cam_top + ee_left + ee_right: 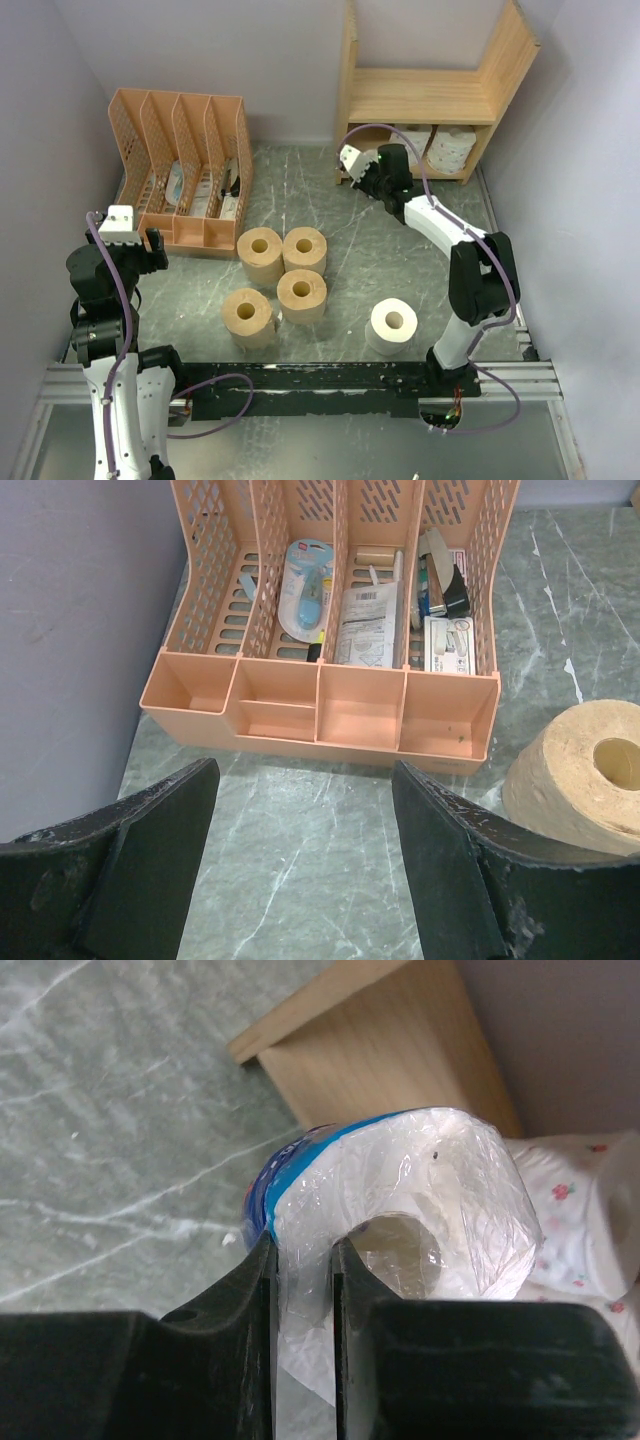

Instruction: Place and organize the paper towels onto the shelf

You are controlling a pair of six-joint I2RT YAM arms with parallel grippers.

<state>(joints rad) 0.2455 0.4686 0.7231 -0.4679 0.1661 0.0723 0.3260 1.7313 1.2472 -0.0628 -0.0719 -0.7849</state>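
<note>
Upright, four tan rolls (pixel 302 291), one white roll (pixel 393 322)

Stands far left on the green marbled tabletop (pixel 310 190), beside the grey wall (pixel 40 120): an orange-pink four-slot file organizer (pixel 190 238). Holds a blue-and-white tape dispenser (pixel 305 590) in the second slot from the left, a barcoded packet (pixel 365 625) in the third, and a black clip (pixel 455 595) in the rightmost.

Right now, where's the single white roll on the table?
Top view, front right: the white roll stands between the nearest tan roll and the right arm's base.
</note>
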